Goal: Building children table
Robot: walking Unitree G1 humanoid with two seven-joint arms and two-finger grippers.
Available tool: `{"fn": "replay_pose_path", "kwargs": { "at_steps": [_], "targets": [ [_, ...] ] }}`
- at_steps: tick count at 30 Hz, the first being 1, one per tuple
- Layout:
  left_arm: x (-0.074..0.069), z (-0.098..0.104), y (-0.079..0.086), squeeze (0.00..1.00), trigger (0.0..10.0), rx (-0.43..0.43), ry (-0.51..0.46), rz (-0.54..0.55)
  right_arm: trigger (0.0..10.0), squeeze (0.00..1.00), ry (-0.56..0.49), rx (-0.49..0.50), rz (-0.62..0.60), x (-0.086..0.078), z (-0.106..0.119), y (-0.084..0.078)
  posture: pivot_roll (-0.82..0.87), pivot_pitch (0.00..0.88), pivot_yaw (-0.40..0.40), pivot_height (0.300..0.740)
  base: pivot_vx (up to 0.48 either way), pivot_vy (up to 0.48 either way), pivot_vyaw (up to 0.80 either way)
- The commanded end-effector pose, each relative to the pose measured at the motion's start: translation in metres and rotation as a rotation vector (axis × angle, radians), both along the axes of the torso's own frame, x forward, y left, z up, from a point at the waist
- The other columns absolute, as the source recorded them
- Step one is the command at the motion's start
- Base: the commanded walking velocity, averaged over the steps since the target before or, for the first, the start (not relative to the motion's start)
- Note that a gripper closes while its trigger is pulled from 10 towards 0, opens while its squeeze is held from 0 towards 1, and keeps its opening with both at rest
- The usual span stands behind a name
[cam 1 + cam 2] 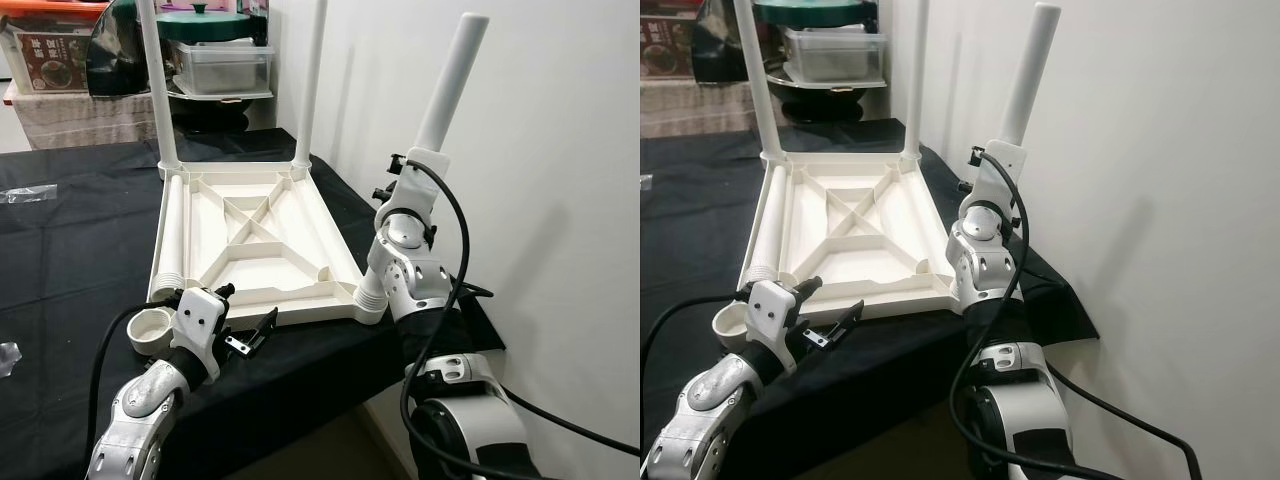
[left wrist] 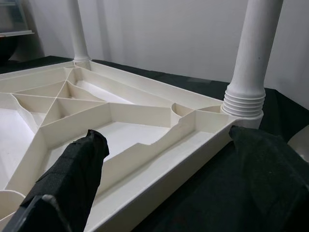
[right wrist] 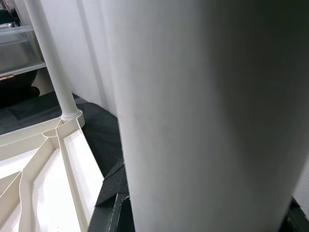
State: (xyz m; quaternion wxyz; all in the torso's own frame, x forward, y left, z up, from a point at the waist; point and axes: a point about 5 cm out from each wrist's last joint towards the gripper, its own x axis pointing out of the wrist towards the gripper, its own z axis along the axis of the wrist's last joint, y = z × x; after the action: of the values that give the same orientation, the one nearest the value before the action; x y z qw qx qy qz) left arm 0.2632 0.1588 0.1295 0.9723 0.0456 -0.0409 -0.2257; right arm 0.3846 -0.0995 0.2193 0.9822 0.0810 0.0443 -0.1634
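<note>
Tabletop (image 1: 250,240), white and ribbed, lies upside down on the black cloth (image 1: 70,250) in the centre of the frame, its underside facing up. Two legs (image 1: 150,80) stand upright in the far corners, at the top of the frame, one on the left and one (image 1: 312,80) to its right. A third leg (image 1: 452,80) rises from the near right corner, leaning slightly to the right toward the white wall (image 1: 560,150); its threaded foot sits at that corner socket (image 1: 368,298). A fourth leg (image 1: 172,230) lies flat inside the tabletop along its left rim.

The right gripper (image 1: 408,165) is at mid-right of the frame, up on the third leg, with the arm's silver joints stacked below it. In the right wrist view the leg (image 3: 193,116) is very close between the black fingers (image 3: 108,203), which are closed on it.

The left gripper (image 1: 238,325) is at the lower left, just at the near edge of the tabletop, its fingers spread wide and holding nothing. In the left wrist view one finger (image 2: 72,179) hangs over the tabletop's rim (image 2: 159,169) and the other (image 2: 270,164) is over the cloth. The tabletop's empty near left corner socket is just left of that gripper.

Boxes and a lidded container (image 1: 220,65) are stacked beyond the table at the top left.
</note>
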Motion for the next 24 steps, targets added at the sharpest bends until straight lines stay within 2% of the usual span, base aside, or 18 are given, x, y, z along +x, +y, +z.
{"fn": "replay_pose_path", "kwargs": {
  "at_steps": [1, 23, 24],
  "targets": [
    [0.0, -0.002, -0.004, 0.0, 10.0, 0.008, 0.0, -0.018, 10.0, 0.0, 0.257, 0.075, 0.081, -0.01, -0.056, 0.014, 0.02, 0.0, -0.109, 0.74, 0.0, 0.0, 0.0],
    [0.001, 0.0, -0.005, 0.0, 10.0, 0.006, -0.003, -0.026, 10.0, 0.0, 0.198, 0.085, 0.118, -0.01, -0.041, 0.018, 0.02, 0.0, -0.105, 0.74, 0.0, 0.0, 0.0],
    [0.001, -0.001, -0.005, 0.0, 10.0, 0.006, -0.003, -0.027, 10.0, 0.11, 0.194, 0.086, 0.118, -0.01, -0.04, 0.017, 0.02, 0.0, -0.105, 0.74, 0.0, 0.0, 0.0]
  ]
}}
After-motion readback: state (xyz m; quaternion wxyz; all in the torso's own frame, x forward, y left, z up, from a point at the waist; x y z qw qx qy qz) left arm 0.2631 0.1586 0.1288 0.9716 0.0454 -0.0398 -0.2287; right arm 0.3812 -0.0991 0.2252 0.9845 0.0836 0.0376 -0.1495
